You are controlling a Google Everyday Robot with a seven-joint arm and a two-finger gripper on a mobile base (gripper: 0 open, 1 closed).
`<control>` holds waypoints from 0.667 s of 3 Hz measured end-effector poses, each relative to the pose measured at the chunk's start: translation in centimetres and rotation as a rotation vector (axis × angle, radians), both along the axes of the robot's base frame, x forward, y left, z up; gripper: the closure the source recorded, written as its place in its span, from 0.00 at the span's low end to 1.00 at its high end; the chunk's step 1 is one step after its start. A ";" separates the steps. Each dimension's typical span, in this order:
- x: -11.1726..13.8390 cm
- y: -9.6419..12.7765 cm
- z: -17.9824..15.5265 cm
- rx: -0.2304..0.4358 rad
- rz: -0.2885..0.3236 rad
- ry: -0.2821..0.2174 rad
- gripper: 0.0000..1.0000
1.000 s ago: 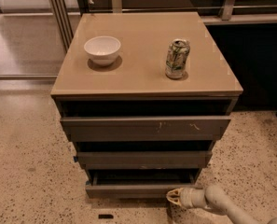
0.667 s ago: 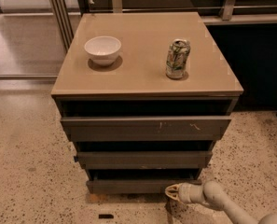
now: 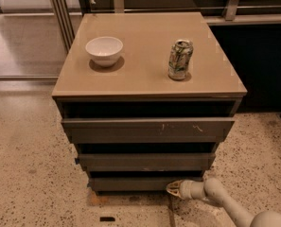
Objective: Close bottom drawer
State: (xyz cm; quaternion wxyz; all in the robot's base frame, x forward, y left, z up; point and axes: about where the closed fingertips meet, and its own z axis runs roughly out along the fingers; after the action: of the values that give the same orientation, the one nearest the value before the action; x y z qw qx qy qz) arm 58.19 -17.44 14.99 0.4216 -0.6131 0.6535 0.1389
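While the bottom drawer (image 3: 140, 184) sits lowest in the cabinet (image 3: 144, 79), with a thin dark strip of tray showing above its plain front, the gripper (image 3: 174, 189) is down near the floor at the right end of that front, touching it or just beside it. The gripper is closed. Its pale arm (image 3: 225, 203) enters from lower right. A bowl (image 3: 104, 50) and a can (image 3: 180, 59) stand apart on top.

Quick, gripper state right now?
Gripper: at the right end of the bottom drawer front; shut.
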 end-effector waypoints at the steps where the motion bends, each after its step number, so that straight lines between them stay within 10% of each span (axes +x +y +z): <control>1: 0.0 0.0 0.0 0.000 0.000 0.000 1.00; 2: -1.6 0.5 0.0 0.000 0.060 0.049 1.00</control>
State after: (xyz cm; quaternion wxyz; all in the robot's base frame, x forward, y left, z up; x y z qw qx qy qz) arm 56.58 -16.93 14.97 0.4011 -0.6288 0.6450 0.1665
